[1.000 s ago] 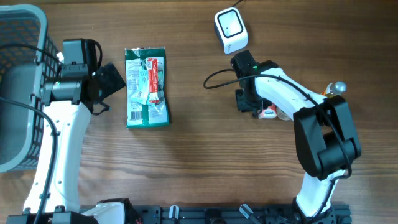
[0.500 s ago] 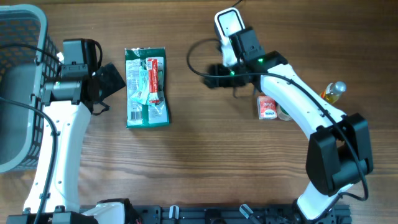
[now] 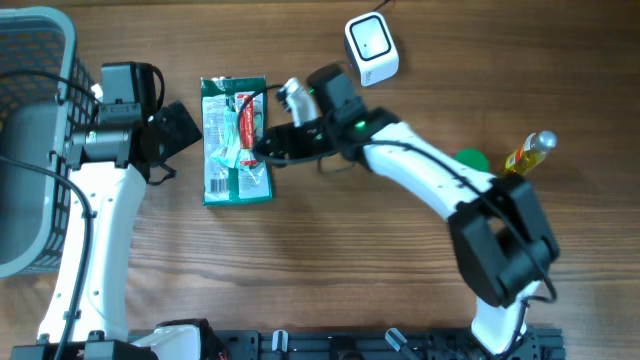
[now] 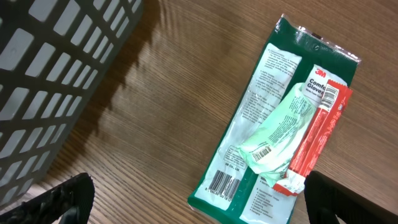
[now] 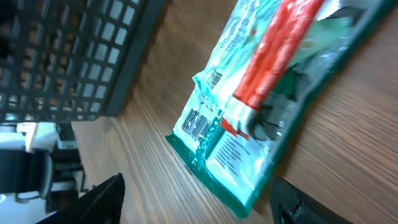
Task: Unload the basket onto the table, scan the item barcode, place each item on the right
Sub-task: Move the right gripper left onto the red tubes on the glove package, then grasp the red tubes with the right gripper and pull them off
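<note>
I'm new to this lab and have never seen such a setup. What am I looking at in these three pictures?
Two robot arms work at a wooden table. One picture looks down from above; the other two come from a camera on each wrist. The left gripper is open and empty, near a grey basket. The right gripper, also open and holding nothing, is at the edge of a green glove packet. A white barcode scanner and a small bottle also sit on the table.

Bright even light, soft shadows; R-wrist blur.
</note>
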### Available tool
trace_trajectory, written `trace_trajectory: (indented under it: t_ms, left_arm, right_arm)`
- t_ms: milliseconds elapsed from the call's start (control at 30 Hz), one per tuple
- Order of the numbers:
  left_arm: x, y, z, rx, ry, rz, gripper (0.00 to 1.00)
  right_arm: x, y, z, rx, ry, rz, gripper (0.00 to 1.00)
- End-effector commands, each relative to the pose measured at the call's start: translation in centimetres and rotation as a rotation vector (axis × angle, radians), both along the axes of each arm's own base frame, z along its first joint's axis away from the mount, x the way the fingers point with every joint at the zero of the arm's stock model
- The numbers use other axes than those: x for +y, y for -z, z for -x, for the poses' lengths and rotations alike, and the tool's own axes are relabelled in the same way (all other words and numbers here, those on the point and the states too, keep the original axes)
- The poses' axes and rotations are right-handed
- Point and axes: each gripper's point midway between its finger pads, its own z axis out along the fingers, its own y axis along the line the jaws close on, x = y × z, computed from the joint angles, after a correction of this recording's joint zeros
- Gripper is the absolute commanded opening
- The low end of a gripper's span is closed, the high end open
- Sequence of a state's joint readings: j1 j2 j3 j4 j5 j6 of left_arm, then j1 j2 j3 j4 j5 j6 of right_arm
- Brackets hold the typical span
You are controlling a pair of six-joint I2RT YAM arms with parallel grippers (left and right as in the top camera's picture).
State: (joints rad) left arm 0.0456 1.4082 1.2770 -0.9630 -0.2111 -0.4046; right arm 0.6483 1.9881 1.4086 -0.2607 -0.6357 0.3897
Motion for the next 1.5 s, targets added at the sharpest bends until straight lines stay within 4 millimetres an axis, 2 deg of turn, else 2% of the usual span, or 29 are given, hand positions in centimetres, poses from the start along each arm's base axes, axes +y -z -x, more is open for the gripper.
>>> trace_trajectory:
  t_ms: [0,133,333,567,1000,1267,1467]
  left_arm:
    - [-0.2,0.0,-0.1,0.002,0.012,-0.002,1.0]
    - [-0.2,0.0,-0.1,0.002,0.013,-0.002,1.0]
    - [-0.2,0.0,-0.1,0.002,0.012,-0.002,1.0]
    - [-0.2,0.0,-0.1,0.002,0.012,-0.002,1.0]
    - [-0.2,0.0,-0.1,0.002,0.012,-0.002,1.0]
    - [-0.2,0.0,-0.1,0.002,0.012,-0.002,1.0]
    - [-0.2,0.0,-0.1,0.002,0.012,-0.002,0.99]
  right_arm:
    - [1.2,2.6,0.0,-0.046,0.03,0.068,0.69]
    - [1.9,3.6,-0.5,-0.11,0.068,0.112,0.63]
    - [2.4,4.9,-0.8,-0.082,0.105,0.113,0.42]
    - [2.5,6.6,-1.0,-0.066,0.108,0.12,0.42]
    - [3.6,6.4,-1.8,-0.067,0.132,0.059,0.41]
    - [3.4,6.6,-2.0,-0.075,0.144,0.069,0.36]
    - [3.4,6.6,-2.0,-0.077,0.146,0.072,0.37]
